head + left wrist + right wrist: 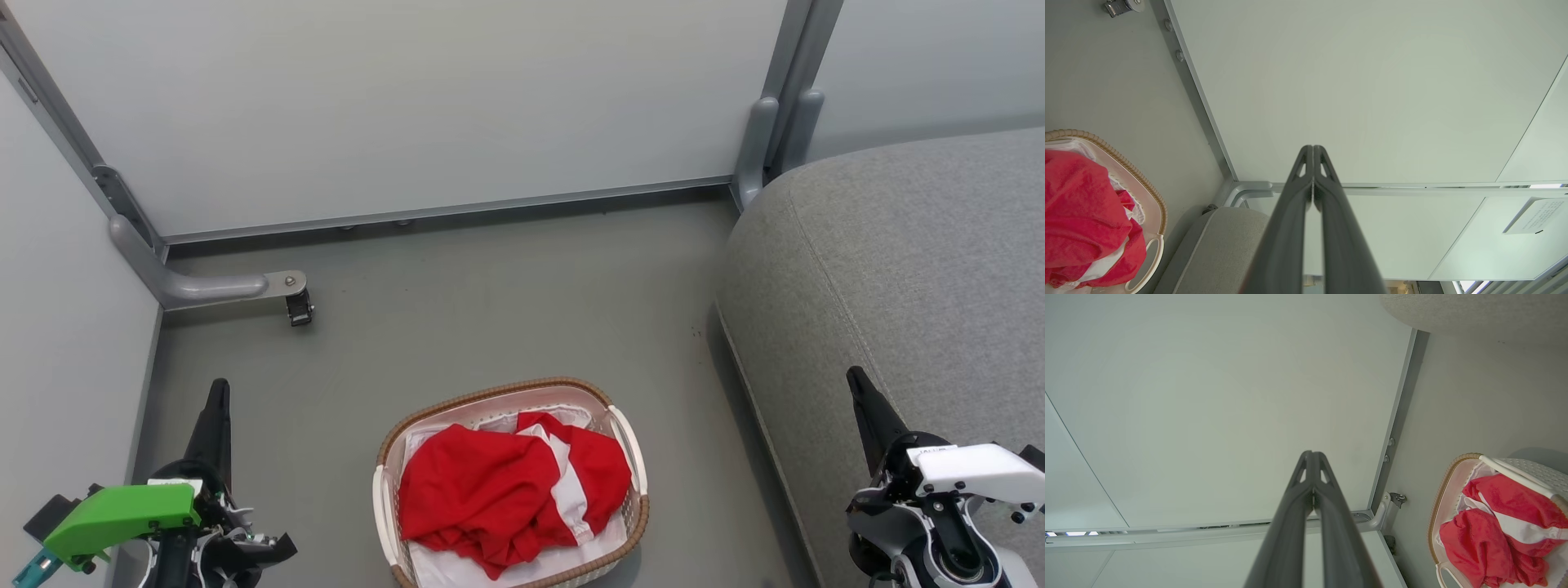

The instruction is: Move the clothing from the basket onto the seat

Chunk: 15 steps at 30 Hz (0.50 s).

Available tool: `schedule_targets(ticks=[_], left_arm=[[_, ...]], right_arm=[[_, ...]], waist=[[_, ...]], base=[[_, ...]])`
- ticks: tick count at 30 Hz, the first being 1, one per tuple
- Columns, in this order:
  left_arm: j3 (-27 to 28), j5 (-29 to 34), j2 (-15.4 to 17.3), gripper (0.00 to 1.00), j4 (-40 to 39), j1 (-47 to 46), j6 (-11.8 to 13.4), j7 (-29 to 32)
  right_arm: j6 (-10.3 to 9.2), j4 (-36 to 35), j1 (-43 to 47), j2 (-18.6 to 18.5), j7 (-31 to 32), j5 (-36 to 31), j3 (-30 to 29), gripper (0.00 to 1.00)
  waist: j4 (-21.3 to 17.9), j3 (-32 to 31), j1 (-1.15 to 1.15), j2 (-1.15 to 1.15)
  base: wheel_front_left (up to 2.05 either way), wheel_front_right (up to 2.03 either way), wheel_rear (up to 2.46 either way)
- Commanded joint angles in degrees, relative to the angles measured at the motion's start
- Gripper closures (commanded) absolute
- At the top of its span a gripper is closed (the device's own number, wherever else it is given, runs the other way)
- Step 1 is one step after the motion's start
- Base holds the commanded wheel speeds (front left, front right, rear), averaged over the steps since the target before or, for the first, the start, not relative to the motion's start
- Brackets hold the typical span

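The red clothing [506, 490] with white stripes lies bunched inside the cream basket [498, 393], which stands on the grey floor at the bottom middle of the head view. The grey seat [898, 269] rises to the right of the basket. My left gripper [218, 390] is shut and empty at the lower left, well left of the basket. My right gripper [855, 377] is shut and empty at the lower right, over the seat's front edge. The clothing [1081, 212] and basket [1155, 204] appear at the left wrist view's left edge, the clothing [1490, 531] at the right wrist view's lower right.
Pale partition walls [408, 106] enclose the floor at the back and left. A grey metal frame foot with a caster [298, 306] juts onto the floor at the back left. A white liner sheet [522, 563] lies under the garments.
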Motion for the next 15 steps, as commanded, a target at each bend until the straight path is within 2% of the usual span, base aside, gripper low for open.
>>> schedule_targets(ticks=[1,15], left_arm=[[0.08,-0.16,0.04,1.00,-0.09,-0.61,-0.25,0.13],[0.08,-0.16,0.04,1.00,-0.09,-0.62,-0.25,0.12]], right_arm=[[0.00,-0.13,0.71,-0.37,0.12,0.21,-0.14,1.00],[0.00,-0.13,0.71,-0.37,0.12,0.21,-0.14,1.00]], waist=[[0.00,0.00,0.00,0.00],[0.00,0.00,0.00,0.00]], base=[[0.00,0.00,0.00],[0.00,0.00,0.00]])
